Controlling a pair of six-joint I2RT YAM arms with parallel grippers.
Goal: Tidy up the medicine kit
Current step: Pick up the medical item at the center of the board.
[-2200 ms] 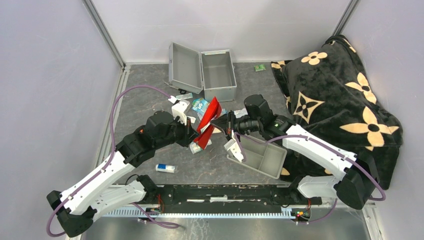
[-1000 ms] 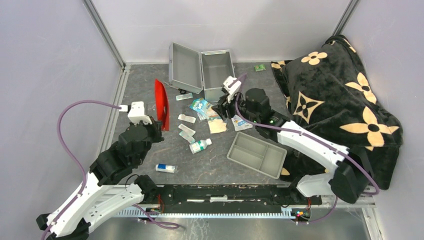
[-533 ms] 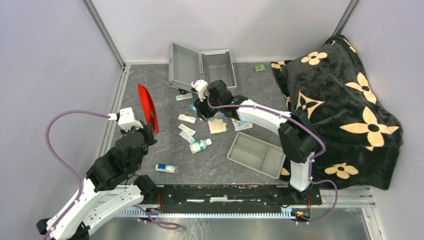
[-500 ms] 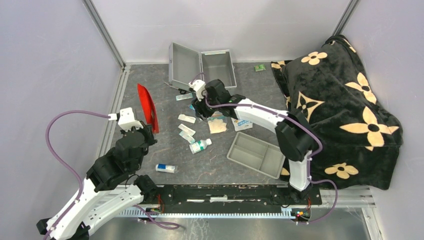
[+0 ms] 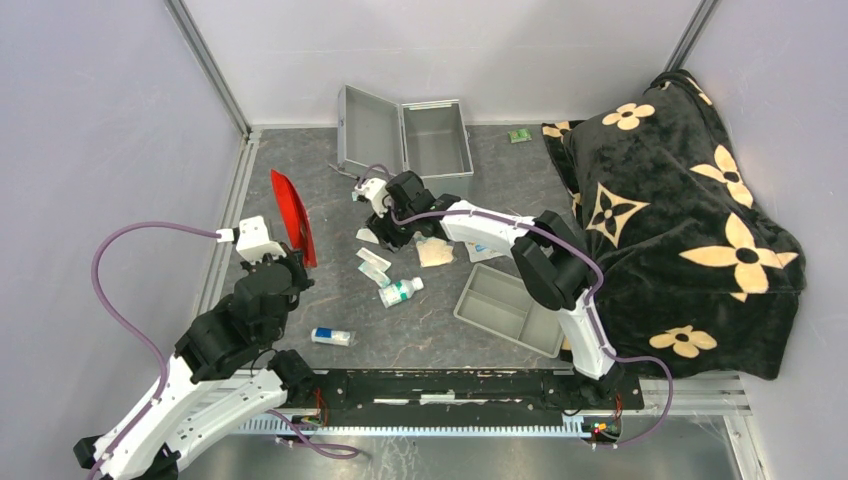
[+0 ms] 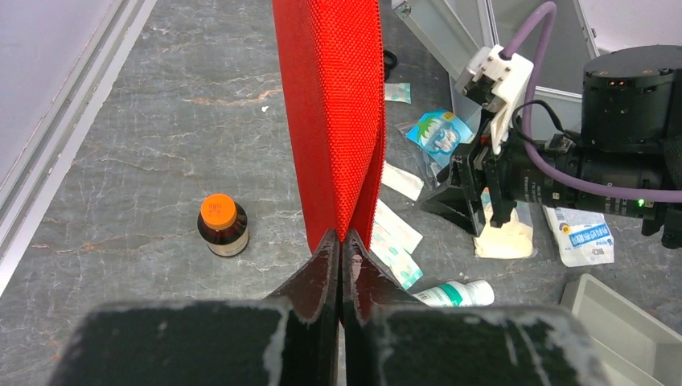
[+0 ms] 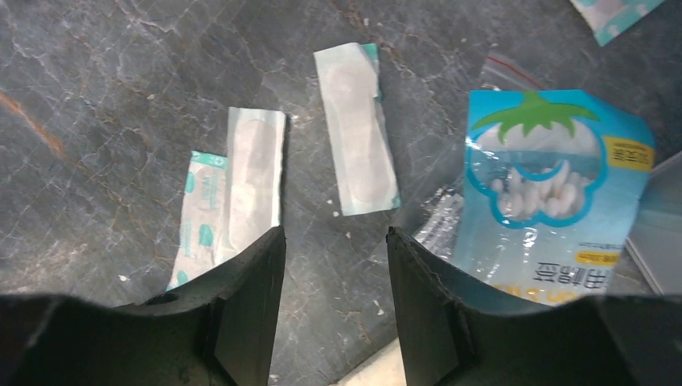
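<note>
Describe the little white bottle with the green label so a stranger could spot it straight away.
Start at the open silver medicine kit at the back of the table and come toward the near edge, past the flat packets. The white bottle lies on its side just left of the grey divided tray. It is the only round, green-banded thing among flat wrappers.

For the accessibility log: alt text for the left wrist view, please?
The left claw is shut on the edge of a red pouch that rises from it above a grey table. A brown orange-capped bottle stands left of it; the right claw hangs over plasters and packets.
</note>
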